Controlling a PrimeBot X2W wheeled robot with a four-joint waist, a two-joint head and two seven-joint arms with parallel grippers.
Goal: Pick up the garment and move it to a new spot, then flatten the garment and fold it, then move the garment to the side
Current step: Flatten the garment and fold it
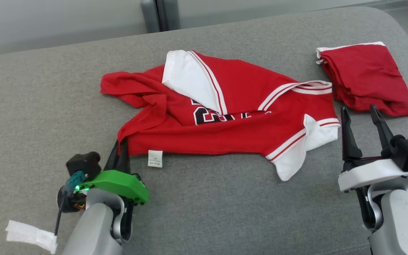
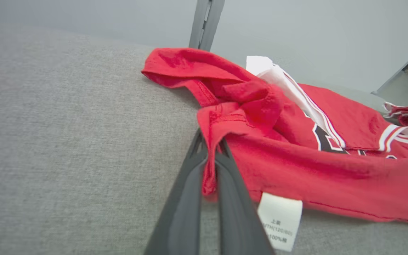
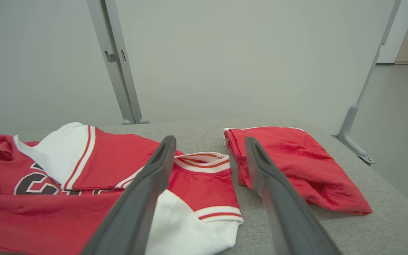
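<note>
A: Where is the jersey (image 1: 225,131) seen?
B: It is laid rumpled across the middle of the grey cushion (image 1: 48,106), and its label (image 1: 155,158) is shown at the near hem.
A: How are the left fingers (image 2: 186,198) held?
B: They are clenched on the jersey's near left corner, with red cloth pinched between them.
A: And the right fingers (image 1: 347,138)?
B: They are spread apart and nothing is held. They are seen just beside the jersey's right sleeve, near a folded red garment (image 1: 367,78).
</note>
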